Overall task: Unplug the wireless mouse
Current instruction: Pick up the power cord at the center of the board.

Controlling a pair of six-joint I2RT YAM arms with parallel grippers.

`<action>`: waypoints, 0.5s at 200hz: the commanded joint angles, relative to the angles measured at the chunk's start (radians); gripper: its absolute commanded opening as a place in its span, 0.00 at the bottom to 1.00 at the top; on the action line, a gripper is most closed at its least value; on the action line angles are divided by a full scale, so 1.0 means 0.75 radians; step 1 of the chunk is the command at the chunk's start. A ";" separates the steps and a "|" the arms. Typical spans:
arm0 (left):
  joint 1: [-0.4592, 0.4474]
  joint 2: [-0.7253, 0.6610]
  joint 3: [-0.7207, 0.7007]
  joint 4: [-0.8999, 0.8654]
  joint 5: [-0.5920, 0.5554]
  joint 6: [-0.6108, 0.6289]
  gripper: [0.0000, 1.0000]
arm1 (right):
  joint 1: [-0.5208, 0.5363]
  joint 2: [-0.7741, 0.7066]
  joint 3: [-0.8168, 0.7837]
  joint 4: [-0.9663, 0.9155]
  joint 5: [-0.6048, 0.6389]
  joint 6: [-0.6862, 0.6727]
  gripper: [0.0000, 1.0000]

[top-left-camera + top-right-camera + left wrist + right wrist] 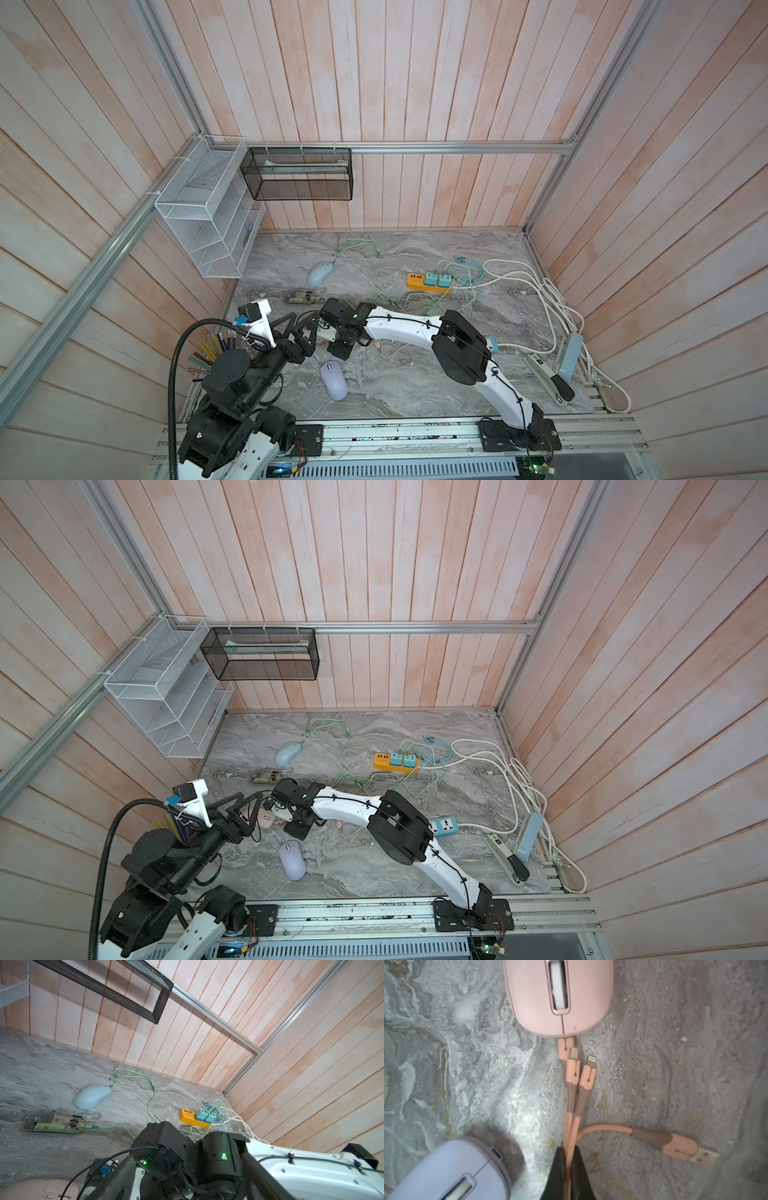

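Beside the pink mouse (558,997), right jaws pinch its peach cable (571,1130) (plugged in); left jaws gape.

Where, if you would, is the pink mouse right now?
The pink mouse sits front-left on the table, between the left pincer and the right pincer in a top view, just beyond the lilac mouse, its peach cable plugged in.

Grey marble table (415,395), pink mouse (529,997), lilac mouse (333,380), orange power strip (415,283)

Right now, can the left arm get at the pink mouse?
Probably yes: the left claw stands open high above the pink mouse, nothing between. The right claw, shut on the cable, crowds close though.
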 commanded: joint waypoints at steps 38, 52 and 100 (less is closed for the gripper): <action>0.005 0.006 0.086 -0.050 -0.011 0.063 0.81 | -0.163 -0.227 -0.243 0.107 -0.316 0.121 0.00; 0.005 0.016 0.093 -0.051 -0.005 0.068 0.81 | -0.213 -0.312 -0.299 0.149 -0.430 0.153 0.00; 0.005 0.027 0.076 -0.003 0.038 0.078 0.81 | -0.388 -0.622 -0.568 0.369 -0.772 0.370 0.00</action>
